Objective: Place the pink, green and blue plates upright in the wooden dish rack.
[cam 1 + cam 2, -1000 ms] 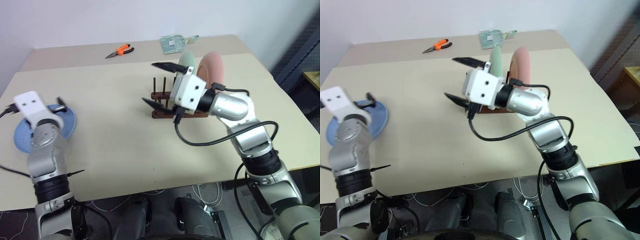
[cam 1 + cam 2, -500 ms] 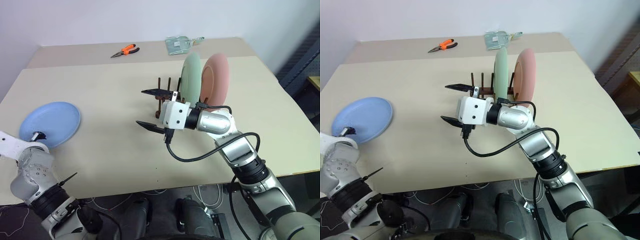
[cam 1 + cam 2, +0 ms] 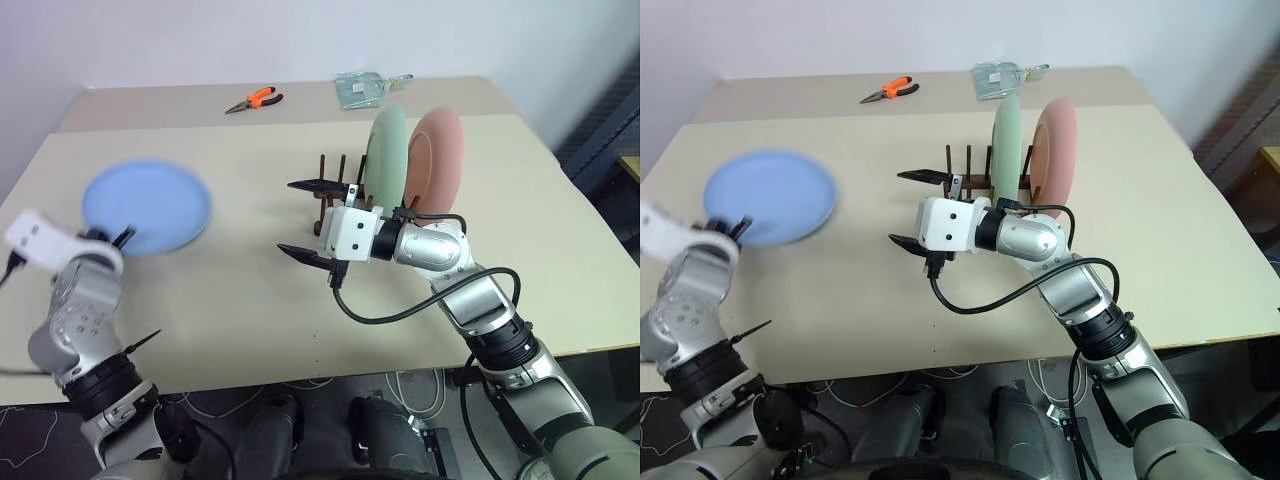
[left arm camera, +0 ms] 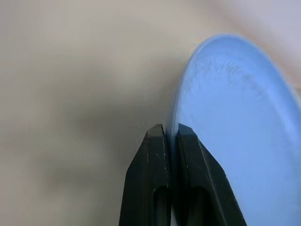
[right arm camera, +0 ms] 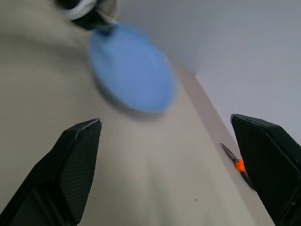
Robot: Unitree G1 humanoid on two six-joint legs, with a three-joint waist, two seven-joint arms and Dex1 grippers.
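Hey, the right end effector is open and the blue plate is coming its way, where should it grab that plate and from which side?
Probably the thin rim of the blue plate, on the edge facing the right end effector, opposite where the left end effector pinches it. The plate is shallow, so only its rim fits between fingers.

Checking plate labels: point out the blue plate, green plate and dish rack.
blue plate (image 3: pixel 150 205): left eye view, middle of its face.
green plate (image 3: pixel 386 150): left eye view, upper face, standing in the rack.
wooden dish rack (image 3: pixel 323 180): left eye view, a free front peg.
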